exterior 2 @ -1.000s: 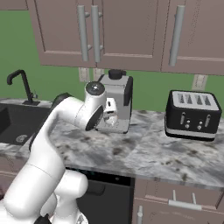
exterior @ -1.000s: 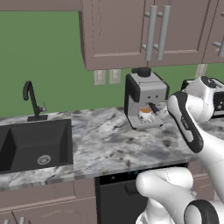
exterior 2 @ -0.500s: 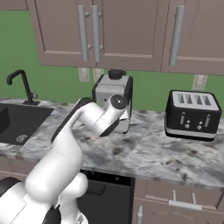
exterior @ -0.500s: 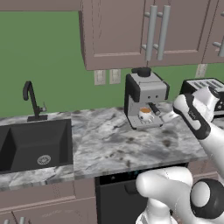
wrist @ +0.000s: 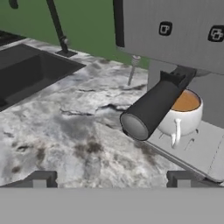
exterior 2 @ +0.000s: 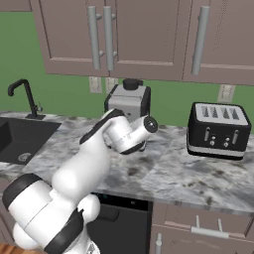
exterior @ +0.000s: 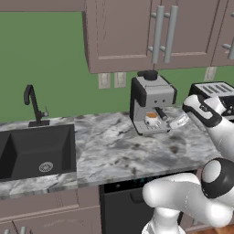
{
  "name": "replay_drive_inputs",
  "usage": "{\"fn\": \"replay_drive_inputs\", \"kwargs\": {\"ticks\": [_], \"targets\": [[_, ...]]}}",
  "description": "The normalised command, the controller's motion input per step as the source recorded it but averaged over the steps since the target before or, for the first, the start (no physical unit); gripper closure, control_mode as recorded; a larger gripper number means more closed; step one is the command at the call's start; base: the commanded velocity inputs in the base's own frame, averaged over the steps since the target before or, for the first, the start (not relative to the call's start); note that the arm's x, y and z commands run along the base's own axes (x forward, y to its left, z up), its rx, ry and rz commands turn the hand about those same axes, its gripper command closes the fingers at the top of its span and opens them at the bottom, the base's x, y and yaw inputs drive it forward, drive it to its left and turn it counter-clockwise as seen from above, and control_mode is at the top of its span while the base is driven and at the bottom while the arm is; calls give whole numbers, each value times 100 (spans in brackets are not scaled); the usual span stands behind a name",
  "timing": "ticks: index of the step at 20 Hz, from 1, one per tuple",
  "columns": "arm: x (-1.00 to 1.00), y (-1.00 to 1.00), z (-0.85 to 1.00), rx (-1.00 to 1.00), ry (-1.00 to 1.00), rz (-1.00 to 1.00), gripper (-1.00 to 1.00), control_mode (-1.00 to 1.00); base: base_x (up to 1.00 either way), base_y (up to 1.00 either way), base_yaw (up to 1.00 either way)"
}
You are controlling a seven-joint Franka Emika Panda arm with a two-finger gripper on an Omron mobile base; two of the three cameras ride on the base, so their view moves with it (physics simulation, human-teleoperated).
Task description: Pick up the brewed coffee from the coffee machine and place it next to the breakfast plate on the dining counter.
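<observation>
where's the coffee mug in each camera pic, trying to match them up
Left base view: the mug is right of centre, on the coffee machine's tray.
Right base view: I cannot make it out; the arm crosses the front of the coffee machine.
Hand view: the mug is at right, behind the black side handle.
Shared landmark: the coffee machine.

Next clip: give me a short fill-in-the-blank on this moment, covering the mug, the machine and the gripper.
1. The white mug holds ____ liquid.
2. The mug sits on the tray of the coffee machine, under its spout and beside its black ____ handle.
3. The gripper has its jaws ____ and holds nothing.
4. To the right of the coffee machine on the counter stands a black ____.

Missing words: brown; side; open; toaster
</observation>
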Motion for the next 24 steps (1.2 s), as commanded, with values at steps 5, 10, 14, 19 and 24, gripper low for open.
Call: {"fn": "replay_drive_inputs", "kwargs": {"ticks": [5,10,14,19,24], "targets": [[5,-4,-32,0,-17,2,-100,-100,0,0,0],[13,0,-21,1,-13,0,-100,-100,0,0,0],[23,0,-10,7,-9,0,-100,-100,0,0,0],[31,0,-1,6,-7,0,-100,-100,0,0,0],[27,0,-6,5,-7,0,-100,-100,0,0,0]]}}
